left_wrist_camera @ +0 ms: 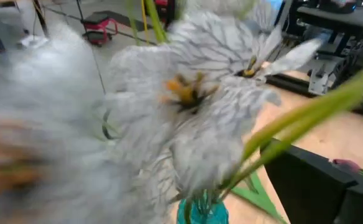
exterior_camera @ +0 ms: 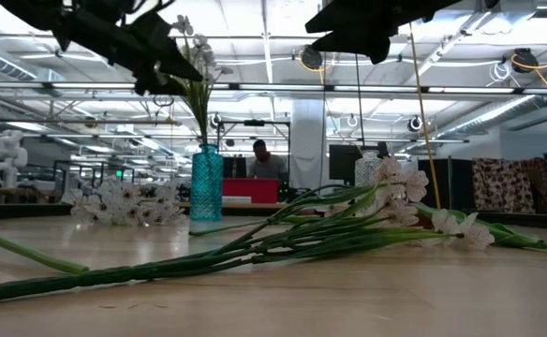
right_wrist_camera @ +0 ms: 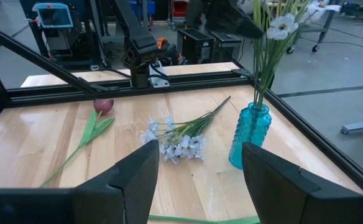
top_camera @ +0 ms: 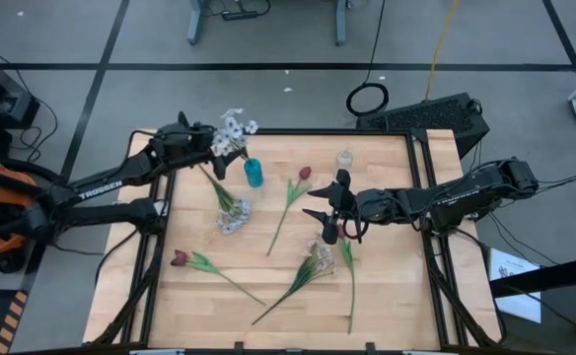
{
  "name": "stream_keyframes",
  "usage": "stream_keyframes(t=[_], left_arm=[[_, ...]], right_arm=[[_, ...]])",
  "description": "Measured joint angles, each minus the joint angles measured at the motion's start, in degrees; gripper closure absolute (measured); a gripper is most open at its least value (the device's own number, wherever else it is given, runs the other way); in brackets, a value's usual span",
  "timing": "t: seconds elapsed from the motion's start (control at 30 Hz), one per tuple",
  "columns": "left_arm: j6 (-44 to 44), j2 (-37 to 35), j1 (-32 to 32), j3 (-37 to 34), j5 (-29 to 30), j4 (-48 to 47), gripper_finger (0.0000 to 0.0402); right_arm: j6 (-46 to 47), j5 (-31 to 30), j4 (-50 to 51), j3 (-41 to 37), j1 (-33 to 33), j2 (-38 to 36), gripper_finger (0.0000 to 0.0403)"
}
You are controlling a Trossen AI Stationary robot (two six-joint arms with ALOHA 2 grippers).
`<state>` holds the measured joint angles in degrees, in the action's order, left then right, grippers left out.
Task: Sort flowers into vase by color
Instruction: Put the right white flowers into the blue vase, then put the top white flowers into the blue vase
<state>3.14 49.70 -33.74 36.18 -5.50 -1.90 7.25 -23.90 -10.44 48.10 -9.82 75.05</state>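
Note:
A spray of white blossoms (top_camera: 235,131) stands upright with its stems in the blue vase (top_camera: 254,176) at the table's far left. My left gripper (top_camera: 217,150) is at the spray's upper stems (left_wrist_camera: 281,140), open; its one visible finger (left_wrist_camera: 321,186) stands just beside them. Two more white sprays (top_camera: 231,212) (top_camera: 316,261) lie flat on the table, as do red tulips (top_camera: 305,174) (top_camera: 180,258) (top_camera: 350,233). My right gripper (right_wrist_camera: 200,168) hovers open above the table's middle right, with nothing between its fingers. My left gripper stands open at the upper stems (left_wrist_camera: 275,149) of the spray in the blue vase. The blurred blossoms hide one finger, and I cannot tell whether either finger touches the stems.
A small clear vase (top_camera: 344,158) stands at the far edge, right of the blue one. Bare wood lies along the near left and near right of the table (top_camera: 416,296). A person (exterior_camera: 266,164) sits in the room beyond the far edge.

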Motion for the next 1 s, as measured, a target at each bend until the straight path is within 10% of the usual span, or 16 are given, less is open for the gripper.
stream_keyframes(t=[1.0], left_arm=[[5.6, -19.92, 6.53, 0.09, -4.42, -29.17, 0.0068]], right_arm=[[1.33, 0.05, 3.28, 0.01, 0.04, 0.0, 0.0184]])
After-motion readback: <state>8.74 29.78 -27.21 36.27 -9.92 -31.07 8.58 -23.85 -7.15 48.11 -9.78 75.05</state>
